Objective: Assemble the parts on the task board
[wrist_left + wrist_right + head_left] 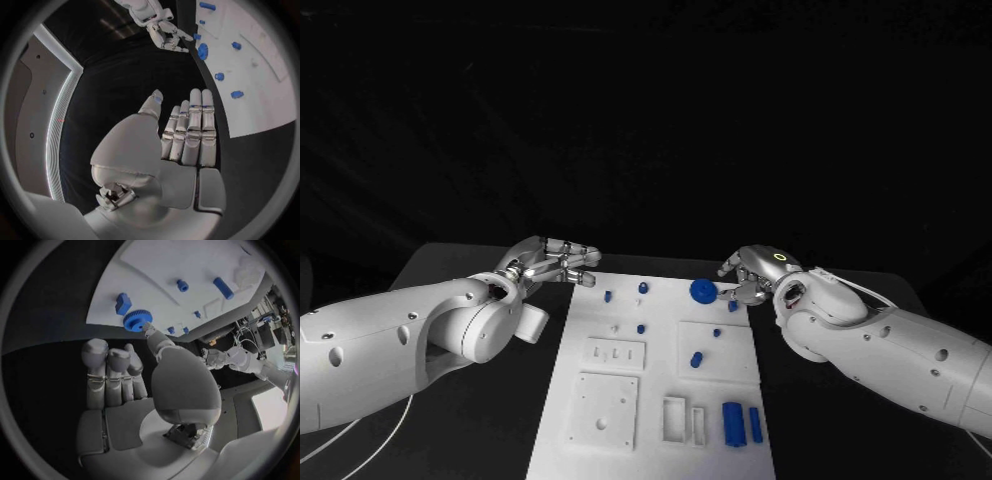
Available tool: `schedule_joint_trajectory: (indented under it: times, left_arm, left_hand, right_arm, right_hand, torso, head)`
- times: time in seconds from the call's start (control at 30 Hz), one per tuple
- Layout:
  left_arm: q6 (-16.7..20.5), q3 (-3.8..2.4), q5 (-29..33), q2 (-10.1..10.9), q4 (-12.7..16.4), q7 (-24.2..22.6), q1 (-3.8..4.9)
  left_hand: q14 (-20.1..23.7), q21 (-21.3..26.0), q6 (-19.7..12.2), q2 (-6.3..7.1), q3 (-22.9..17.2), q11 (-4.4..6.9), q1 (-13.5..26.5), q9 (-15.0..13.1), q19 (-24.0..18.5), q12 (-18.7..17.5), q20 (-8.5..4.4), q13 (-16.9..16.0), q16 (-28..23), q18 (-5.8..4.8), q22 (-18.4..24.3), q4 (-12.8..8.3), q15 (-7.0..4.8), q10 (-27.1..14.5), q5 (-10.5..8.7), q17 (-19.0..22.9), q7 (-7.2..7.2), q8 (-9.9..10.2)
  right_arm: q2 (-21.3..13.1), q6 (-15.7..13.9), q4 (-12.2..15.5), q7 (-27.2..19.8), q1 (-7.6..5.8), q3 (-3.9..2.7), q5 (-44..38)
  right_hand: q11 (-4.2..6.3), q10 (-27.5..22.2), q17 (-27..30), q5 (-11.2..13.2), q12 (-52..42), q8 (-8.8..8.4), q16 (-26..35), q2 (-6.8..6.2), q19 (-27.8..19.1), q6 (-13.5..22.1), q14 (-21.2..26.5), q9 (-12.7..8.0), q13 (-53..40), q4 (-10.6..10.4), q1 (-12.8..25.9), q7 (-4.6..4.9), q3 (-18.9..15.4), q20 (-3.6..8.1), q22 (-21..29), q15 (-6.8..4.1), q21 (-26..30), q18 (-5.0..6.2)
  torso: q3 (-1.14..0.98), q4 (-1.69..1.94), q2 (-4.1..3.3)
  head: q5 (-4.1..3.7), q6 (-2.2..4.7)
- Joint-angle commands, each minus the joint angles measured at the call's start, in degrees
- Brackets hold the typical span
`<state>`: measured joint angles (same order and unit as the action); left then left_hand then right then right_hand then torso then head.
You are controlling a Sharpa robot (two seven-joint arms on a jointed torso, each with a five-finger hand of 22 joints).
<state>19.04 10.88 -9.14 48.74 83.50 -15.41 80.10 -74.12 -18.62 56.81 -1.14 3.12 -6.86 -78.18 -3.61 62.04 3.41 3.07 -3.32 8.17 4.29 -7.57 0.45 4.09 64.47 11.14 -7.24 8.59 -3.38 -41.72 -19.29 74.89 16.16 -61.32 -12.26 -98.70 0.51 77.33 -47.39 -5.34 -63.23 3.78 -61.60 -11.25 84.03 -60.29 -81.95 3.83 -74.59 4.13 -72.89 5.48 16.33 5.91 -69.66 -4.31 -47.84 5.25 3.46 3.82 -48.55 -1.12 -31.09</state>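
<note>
left hand (187, 132) flat, empty; right hand (134, 372) thumb at the blue gear (137, 320) (grip uncertain, wrist view)

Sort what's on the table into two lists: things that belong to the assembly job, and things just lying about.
Belongs to the job:
- task board
- blue gear, touched by a fingertip of the right hand
- blue pegs near the board's far end
- two blue blocks at its near end
- left hand, holding nothing

Just lying about:
- nothing that can be made out on the black table
</note>
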Motion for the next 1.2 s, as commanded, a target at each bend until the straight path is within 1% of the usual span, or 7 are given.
schedule_joint_trajectory:
  times: [0.03, 0.17, 0.27, 0.4, 0.87, 1.0, 1.2]
  left_arm:
    - [-1.19, -0.04, -0.14, -0.28, -0.06, -0.72, 0.05]
    - [-1.33, -0.03, -0.14, -0.46, -0.23, -0.66, 0.04]
    - [-1.38, -0.03, -0.14, -0.51, -0.30, -0.61, 0.04]
    - [-1.42, -0.02, -0.14, -0.57, -0.42, -0.55, 0.04]
    - [-1.55, -0.03, -0.23, -0.76, -0.45, -0.39, 0.05]
    - [-1.57, -0.03, -0.29, -0.80, -0.47, -0.36, 0.05]
    - [-1.56, -0.03, -0.37, -0.79, -0.44, -0.31, 0.05]
  left_hand:
    - [0.14, -0.19, -0.06, 0.28, -0.21, -0.03, 0.35, -0.07, -0.37, 0.06, 0.00, -0.07, 0.24, -0.42, -0.08, -0.10, -0.11, -0.19, -0.12, 0.05, 0.03, -0.20]
    - [0.14, -0.19, -0.06, 0.28, -0.21, -0.03, 0.35, -0.07, -0.37, 0.06, 0.00, -0.07, 0.24, -0.42, -0.08, -0.10, -0.11, -0.19, -0.12, 0.05, 0.03, -0.20]
    - [0.14, -0.19, -0.06, 0.28, -0.21, -0.03, 0.35, -0.07, -0.37, 0.06, 0.00, -0.07, 0.24, -0.42, -0.08, -0.10, -0.11, -0.19, -0.12, 0.05, 0.03, -0.20]
    - [0.19, -0.33, -0.07, 0.24, -0.24, -0.04, 0.43, -0.07, -0.47, 0.06, 0.01, -0.07, 0.22, -0.43, -0.05, -0.27, -0.09, -0.22, -0.12, 0.05, 0.02, -0.20]
    - [0.21, -0.41, -0.06, 0.23, -0.25, -0.04, 0.36, -0.07, -0.50, 0.07, 0.01, -0.07, 0.22, -0.42, -0.03, -0.33, -0.09, -0.23, -0.08, 0.05, 0.03, -0.21]
    - [0.21, -0.41, -0.06, 0.23, -0.25, -0.04, 0.36, -0.07, -0.50, 0.07, 0.01, -0.07, 0.22, -0.42, -0.03, -0.33, -0.09, -0.23, -0.08, 0.05, 0.03, -0.21]
    - [0.21, -0.41, -0.06, 0.23, -0.25, -0.04, 0.36, -0.07, -0.50, 0.07, 0.01, -0.07, 0.22, -0.42, -0.03, -0.33, -0.09, -0.23, -0.08, 0.05, 0.03, -0.21]
  right_arm:
    - [0.92, 2.97, -1.16, -0.38, 0.18, -0.04, 1.84]
    - [1.92, 3.20, -2.44, 0.10, 0.25, -0.06, 2.41]
    - [2.36, 3.09, -3.00, 0.44, 0.28, -0.11, 2.60]
    - [2.96, 2.85, -3.64, 0.97, 0.29, -0.47, 2.71]
    - [4.35, 3.44, -4.60, 1.50, 0.28, -1.45, 2.59]
    - [4.83, 4.07, -4.95, 1.48, 0.26, -1.58, 2.73]
    - [5.75, 5.39, -6.08, 1.46, 0.24, -1.65, 2.94]
  right_hand:
    - [0.08, 0.54, -2.56, -0.71, -1.28, -0.12, -0.33, -0.42, 2.77, 1.22, -0.11, 0.00, -1.44, -0.37, -0.20, 0.03, -0.26, -0.42, -1.50, 0.09, -0.91, -0.15]
    - [0.38, 1.21, -4.24, -3.40, -2.35, -0.17, -0.79, -0.18, 3.08, 1.80, -0.35, -0.03, -2.22, -0.36, 0.13, -0.07, -0.65, -0.11, -3.00, -0.25, -2.53, -0.27]
    - [0.42, 1.68, -4.69, -3.75, -3.23, -0.16, -0.95, -0.02, 3.19, 1.67, -0.41, -0.03, -2.84, -0.38, 0.24, -0.11, -0.74, -0.04, -3.55, -0.33, -3.19, -0.33]
    - [0.48, 2.01, -5.08, -3.93, -3.87, -0.15, -1.04, 0.02, 3.20, 2.01, -0.46, -0.03, -3.42, -0.43, 0.16, -0.14, -0.87, 0.03, -4.03, -0.37, -3.52, -0.36]
    - [0.37, 2.39, -5.41, -3.63, -4.30, -0.17, -1.08, 0.11, 3.24, 2.10, -0.56, -0.05, -3.94, -0.72, 0.16, -0.11, -0.85, -0.05, -4.68, -0.30, -3.87, -0.43]
    - [0.35, 2.40, -5.48, -3.62, -4.31, -0.19, -1.12, 0.13, 3.24, 2.14, -0.57, -0.06, -3.97, -0.84, 0.25, -0.13, -0.92, -0.07, -4.76, -0.29, -3.88, -0.43]
    - [0.36, 2.39, -5.47, -3.66, -4.30, -0.17, -1.10, 0.21, 3.24, 2.17, -0.56, -0.05, -4.01, -0.95, 0.26, -0.14, -0.97, -0.07, -4.82, -0.29, -3.88, -0.44]
  torso:
    - [-0.06, 0.28, -0.18]
    - [-0.05, 0.40, -0.17]
    - [-0.03, 0.40, -0.15]
    - [-0.04, 0.29, -0.13]
    - [-0.04, 0.35, -0.22]
    - [0.00, 0.40, -0.19]
    - [-0.10, 0.27, -0.27]
  head:
    - [-0.23, -0.03]
    - [-0.33, -0.21]
    - [-0.27, -0.34]
    - [-0.10, -0.48]
    - [0.03, -0.62]
    - [0.07, -0.69]
    - [0.36, -0.80]
